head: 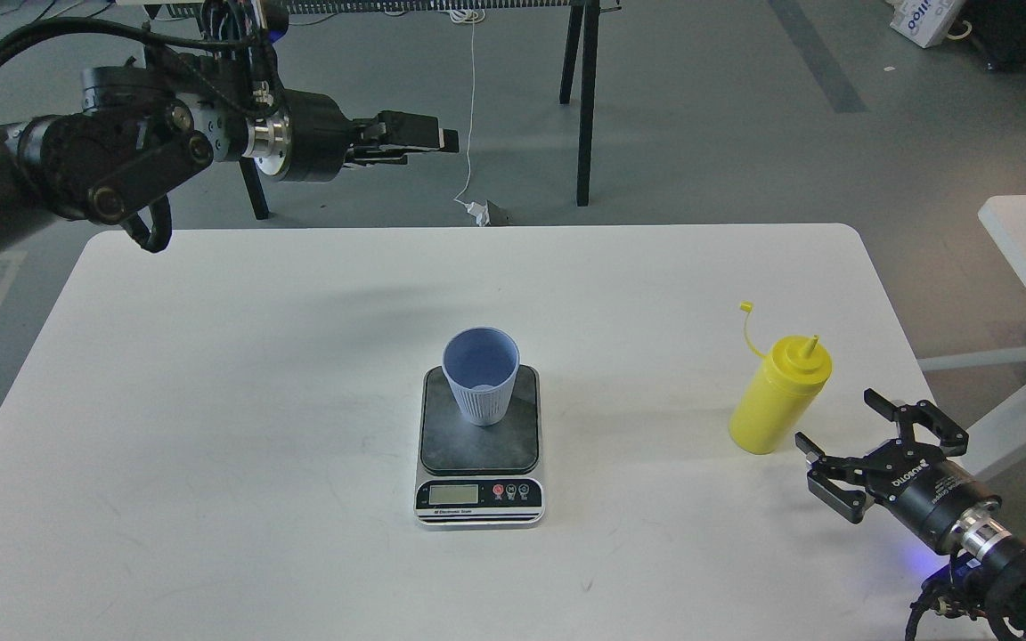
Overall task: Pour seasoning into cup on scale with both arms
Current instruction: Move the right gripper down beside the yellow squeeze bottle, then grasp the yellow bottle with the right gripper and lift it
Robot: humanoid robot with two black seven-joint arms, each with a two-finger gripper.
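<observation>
- Near the right edge of the white table (210, 374), my right gripper (842, 463) is sitting with its fingers spread wide, empty, just beside the yellow squeeze bottle (778, 394), which is standing upright with its tethered cap off the nozzle.
- At mid-table, the pale blue cup (481, 374) is standing on the far part of the kitchen scale (479, 445).
- Beyond the far left corner, my left gripper (419, 138) is hanging high, empty, fingers looking nearly closed.
- I am judging the grasp as the step in hand: closing squarely around the bottle's mid-body, gently enough not to squeeze seasoning out early.
</observation>
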